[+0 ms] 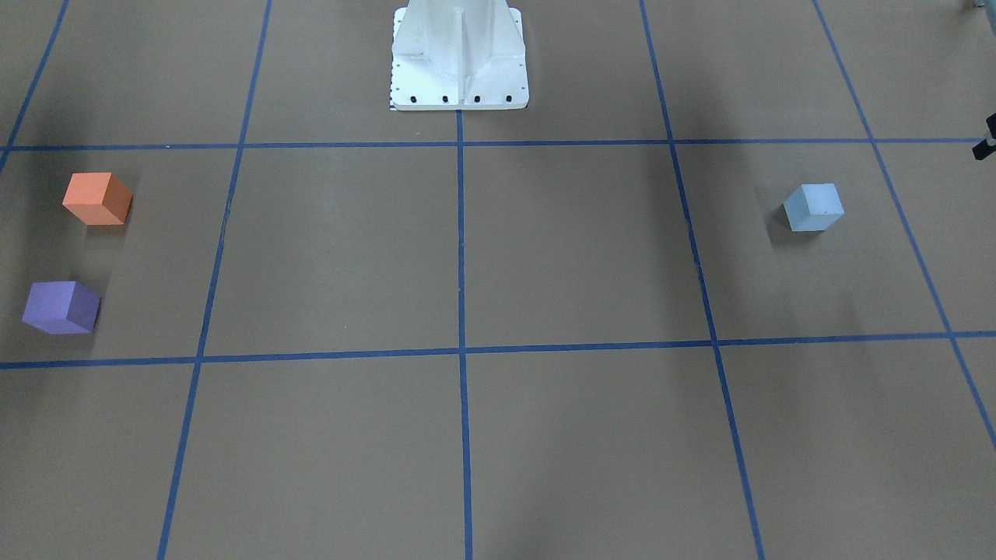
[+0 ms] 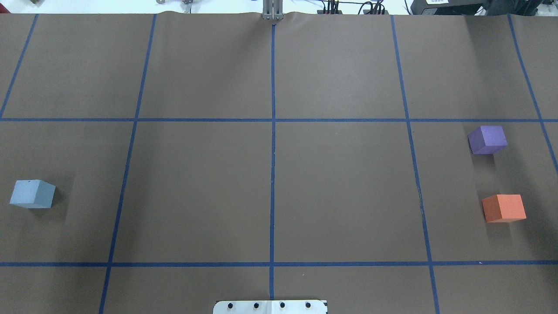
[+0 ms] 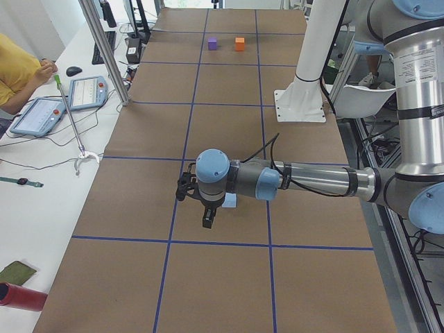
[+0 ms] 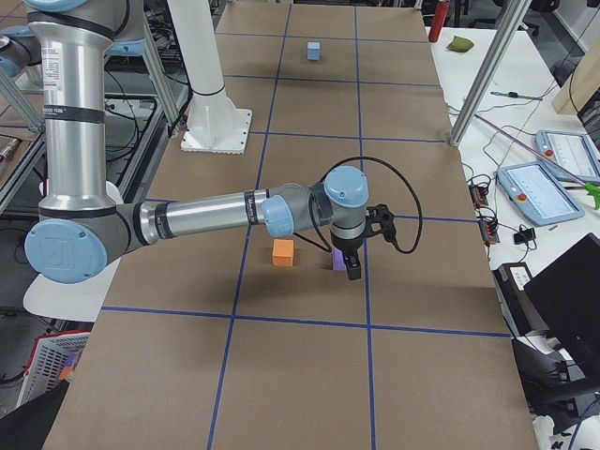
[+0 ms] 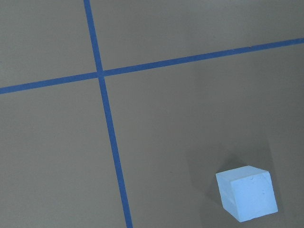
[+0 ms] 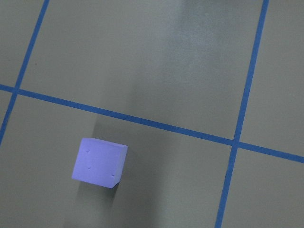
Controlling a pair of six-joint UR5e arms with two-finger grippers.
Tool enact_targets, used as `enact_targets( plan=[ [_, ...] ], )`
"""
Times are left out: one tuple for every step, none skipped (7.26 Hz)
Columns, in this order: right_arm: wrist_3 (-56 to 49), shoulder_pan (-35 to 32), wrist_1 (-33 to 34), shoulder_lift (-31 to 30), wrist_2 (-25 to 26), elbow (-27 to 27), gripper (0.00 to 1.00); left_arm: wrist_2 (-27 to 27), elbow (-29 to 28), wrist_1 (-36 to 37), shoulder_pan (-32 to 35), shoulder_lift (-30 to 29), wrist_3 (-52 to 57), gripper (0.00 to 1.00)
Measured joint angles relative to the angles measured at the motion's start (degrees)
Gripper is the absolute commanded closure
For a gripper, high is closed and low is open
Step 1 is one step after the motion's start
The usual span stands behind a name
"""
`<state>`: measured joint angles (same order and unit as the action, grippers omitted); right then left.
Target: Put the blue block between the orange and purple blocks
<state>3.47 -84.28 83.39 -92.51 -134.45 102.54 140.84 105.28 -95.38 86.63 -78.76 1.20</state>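
A pale blue foam cube [image 2: 32, 194] sits at the table's [image 2: 340, 183] left edge; the orange foam cube [image 2: 504, 208] and purple foam cube [image 2: 487, 139] sit at its right edge. The left gripper [image 3: 207, 220] and right gripper [image 4: 352, 270] are open.

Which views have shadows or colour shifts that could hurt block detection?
Overhead exterior: soft, broad shadows darken the table beside the blue block and around the purple block and orange block. Exterior front-facing: the blue block looks washed-out, pale grey-blue. Right wrist-mounted: the purple block reads bluish, with a dark shadow streak and paler sheen on the table above it. Left wrist-mounted: sharp, only a faint shadow.
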Motion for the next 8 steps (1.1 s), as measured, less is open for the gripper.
enact_targets(
  plan=[
    [-0.1,-0.5,0.5,-0.6,0.5,0.1,0.00,0.0,0.1,0.3,0.0,0.1,-0.2,0.00],
    [-0.4,-1.6,1.8,-1.9,0.2,0.5,0.00,0.0,0.0,1.3,-0.2,-0.2,-0.5,0.00],
    [-0.6,-2.4,3.1,-3.3,-0.4,1.1,0.00,-0.5,0.0,2.5,-0.3,-0.6,-0.7,0.00],
    [-0.7,-2.7,3.6,-4.4,-0.9,1.4,0.00,-1.7,0.2,3.0,-0.4,-1.0,-0.7,0.00],
    [-0.7,-2.8,3.8,-5.2,-2.0,1.6,0.00,-3.2,-0.1,3.1,-0.5,-2.0,-0.8,0.00],
    [-0.7,-2.8,3.9,-5.6,-3.3,1.7,0.00,-3.9,-1.0,3.2,-0.5,-3.2,-0.7,0.00],
    [-0.7,-2.8,3.9,-5.8,-3.7,1.7,0.00,-4.1,-1.8,2.9,-0.6,-3.7,-0.4,0.00],
    [-0.7,-2.6,3.8,-5.9,-3.8,1.5,0.00,-4.2,-2.5,2.6,-0.6,-3.7,-0.2,0.00]
  ],
)
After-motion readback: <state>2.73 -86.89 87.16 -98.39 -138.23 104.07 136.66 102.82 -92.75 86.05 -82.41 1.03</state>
